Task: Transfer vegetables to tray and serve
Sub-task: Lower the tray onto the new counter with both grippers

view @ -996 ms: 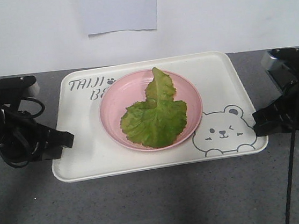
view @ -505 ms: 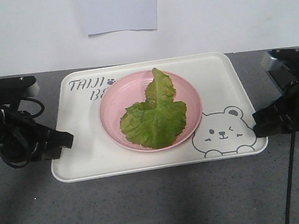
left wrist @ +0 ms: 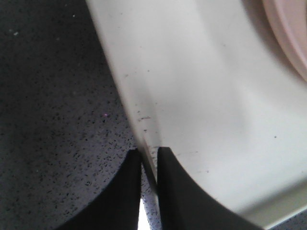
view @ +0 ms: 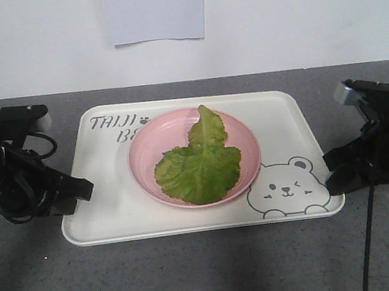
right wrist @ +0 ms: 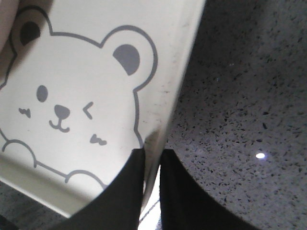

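Two grippers clamped on tray (view: 286, 117) edges.
Left gripper (left wrist: 149, 160) and right gripper (right wrist: 152, 158) jaws narrow on rims; lettuce leaf (view: 198, 165) in pink plate (view: 153, 142).

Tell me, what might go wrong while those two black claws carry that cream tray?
Each gripper, left and right, pinches only the thin rim of the cream-white rectangular tray, so it could slip or tilt. The round pink plate sits loose on it and could slide. The crinkled green lettuce leaf lies unsecured and could fall off.

Right gripper (right wrist: 151, 158) jaws pinched on the bear-printed tray (right wrist: 96, 57) rim.
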